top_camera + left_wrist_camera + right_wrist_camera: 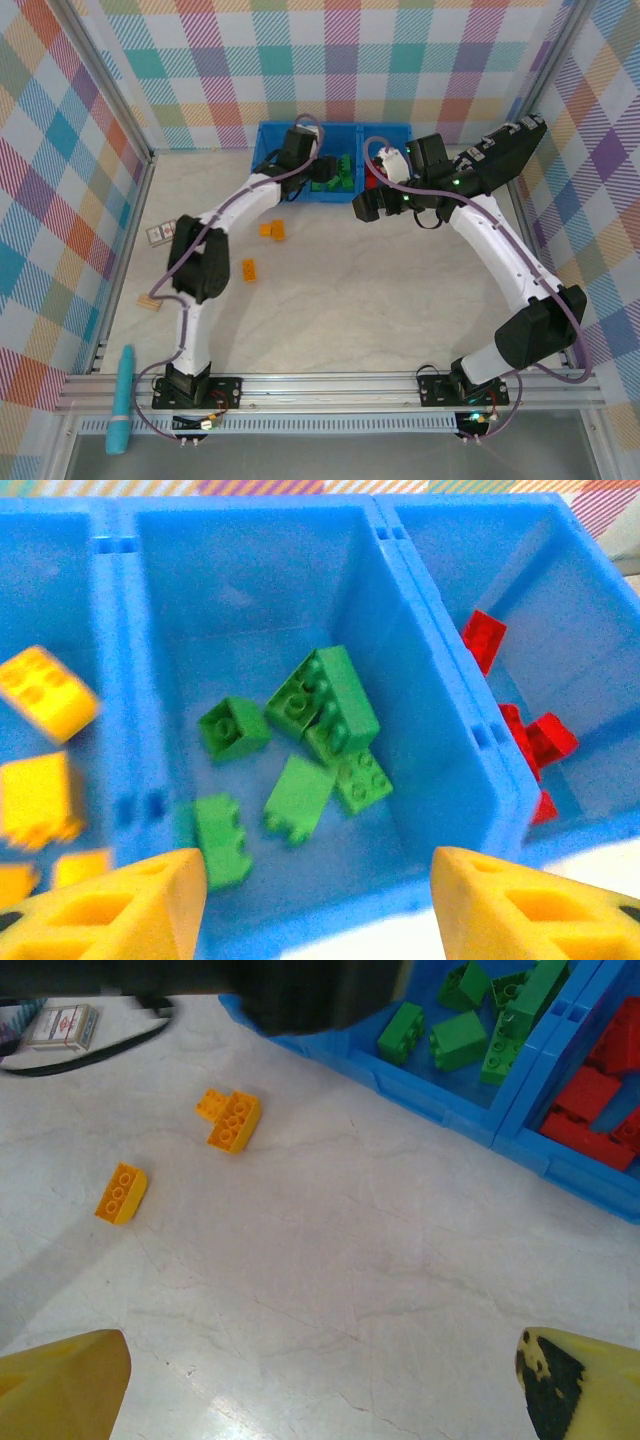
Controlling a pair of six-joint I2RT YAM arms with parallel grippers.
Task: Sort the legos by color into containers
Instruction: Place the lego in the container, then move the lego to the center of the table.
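The blue tray [385,129] stands at the back of the table, its three containers side by side. In the left wrist view yellow legos [40,690] lie in the left container, green legos [325,715] in the middle one and red legos [535,740] in the right one. My left gripper [320,910] hovers over the middle container's near wall [330,900], open with nothing between its fingers. On the table in front of the tray lie an orange lego cluster [230,1120] and a single orange lego [121,1192]. My right gripper [320,1390] hangs open above bare table, right of them.
A small printed card [160,235] and a tan wooden block [148,302] lie at the table's left. A teal object [122,400] rests on the front rail. Checked walls close the table on three sides.
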